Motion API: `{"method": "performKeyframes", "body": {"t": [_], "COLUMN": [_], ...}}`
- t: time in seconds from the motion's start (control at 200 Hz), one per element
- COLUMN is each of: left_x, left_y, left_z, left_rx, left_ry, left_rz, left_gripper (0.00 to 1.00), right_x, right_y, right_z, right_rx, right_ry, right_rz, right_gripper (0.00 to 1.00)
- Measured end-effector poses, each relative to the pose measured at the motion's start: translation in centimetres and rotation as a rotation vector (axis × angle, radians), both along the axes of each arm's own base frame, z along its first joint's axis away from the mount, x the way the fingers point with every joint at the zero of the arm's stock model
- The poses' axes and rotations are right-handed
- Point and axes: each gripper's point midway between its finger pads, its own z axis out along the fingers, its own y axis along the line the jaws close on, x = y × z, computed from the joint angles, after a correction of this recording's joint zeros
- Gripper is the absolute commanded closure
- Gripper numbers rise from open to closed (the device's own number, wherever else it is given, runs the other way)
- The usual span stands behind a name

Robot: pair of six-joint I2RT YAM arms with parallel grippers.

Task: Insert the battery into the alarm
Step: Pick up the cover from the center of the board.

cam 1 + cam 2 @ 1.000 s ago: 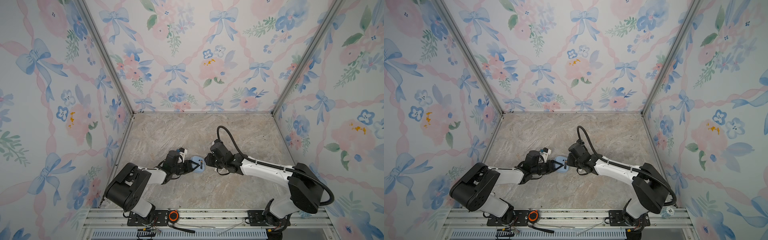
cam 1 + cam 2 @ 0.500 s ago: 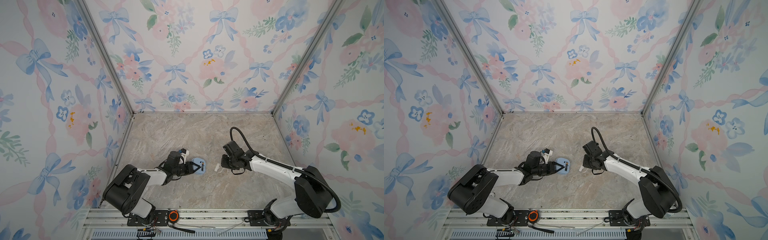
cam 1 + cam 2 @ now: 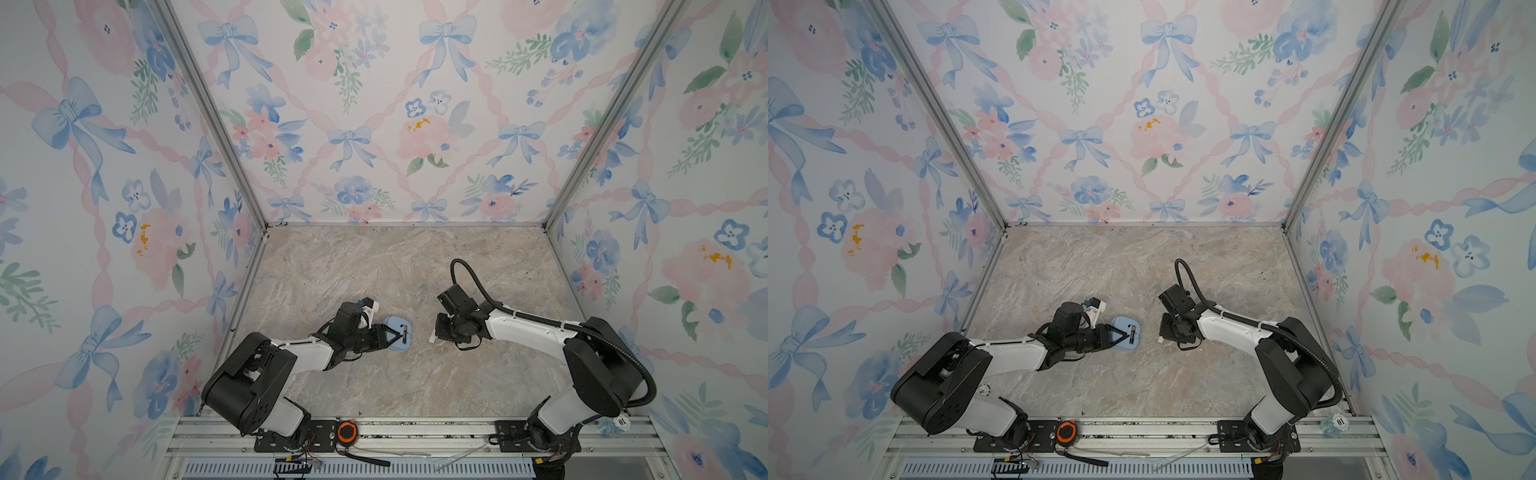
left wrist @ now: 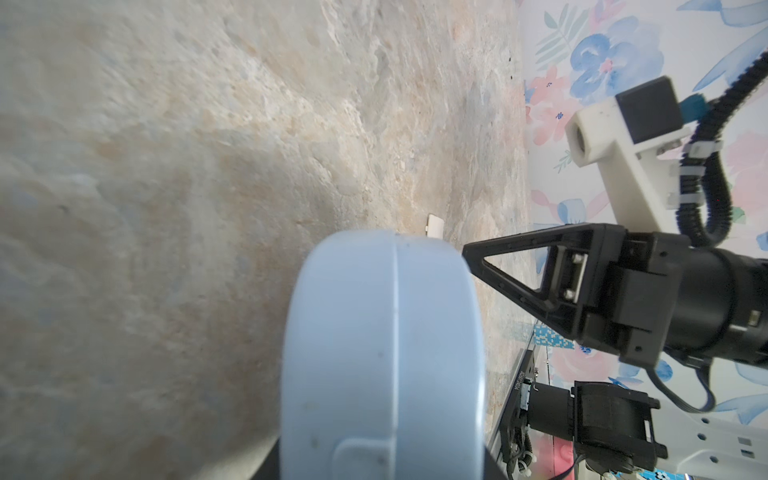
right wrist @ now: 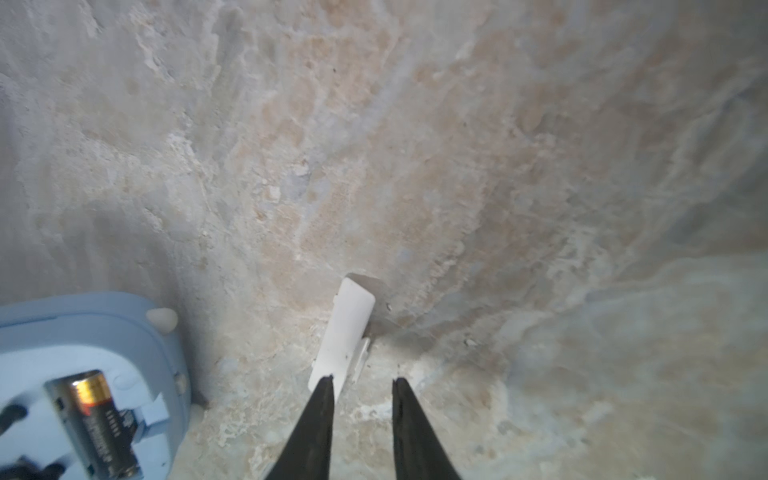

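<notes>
The pale-blue alarm [image 3: 397,326] lies back-up on the marble floor, seen in both top views, with my left gripper [image 3: 394,336] shut on its near-left side. In the left wrist view its rim [image 4: 382,353] fills the space between the jaws. The black battery [image 5: 102,419] with a copper end sits in the alarm's [image 5: 83,332] slot. To the right of the alarm my right gripper [image 5: 362,380] hangs open just above the floor. One fingertip [image 5: 326,390] overlaps the near end of the small white cover piece [image 5: 347,328]; nothing is held.
The floral walls close in the floor on the left, back and right. An orange-and-black round part [image 3: 346,432] sits on the front rail. A small blue-white ball [image 3: 613,424] rests at the rail's right end. Bare marble floor [image 3: 395,266] stretches behind both arms.
My right gripper has drawn away from the alarm to the right and now sits over the white cover piece. The left gripper and alarm have stayed in place.
</notes>
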Motion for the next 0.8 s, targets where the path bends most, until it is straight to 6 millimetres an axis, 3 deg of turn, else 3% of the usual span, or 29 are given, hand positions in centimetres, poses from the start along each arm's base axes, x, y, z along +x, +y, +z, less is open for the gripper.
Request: {"method": "performKeyframes", "body": {"t": [0.24,0.8], "left_x": [0.0,0.0], "left_y": [0.0,0.0], "left_z": [0.0,0.0], "left_rx": [0.002,0.003], "left_ry": [0.002,-0.001], "left_rz": [0.000,-0.002], "left_gripper": [1.00,1.00], "right_x": [0.3,0.0], "right_y": [0.2,0.1], "right_z": [-1.1,-1.5], "right_rx": [0.001,0.013], "right_ry": [0.017,0.029], "right_rz": [-0.027,-0.056], "right_gripper": [0.80,0.88]}}
